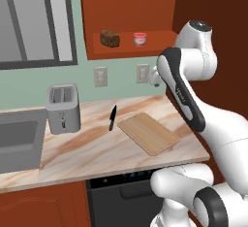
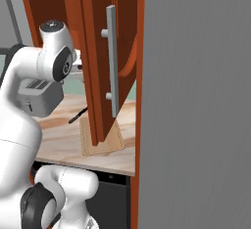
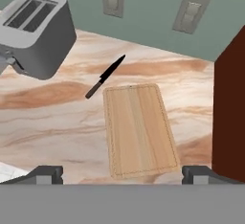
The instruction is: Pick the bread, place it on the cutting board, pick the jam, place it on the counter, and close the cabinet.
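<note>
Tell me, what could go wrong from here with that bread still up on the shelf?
The bread sits close beside the jam on the cabinet shelf, so reaching up might knock the jam off. The open door hangs over the cutting board, where the arm could bump it. The knife lies just beside the board.

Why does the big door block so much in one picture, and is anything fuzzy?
In the right base view the open cabinet door sits close to the camera, hiding part of the counter. The left base view looks soft, with the bread and jam slightly blurry. The hand view shows the board and knife clearly, without glare.
</note>
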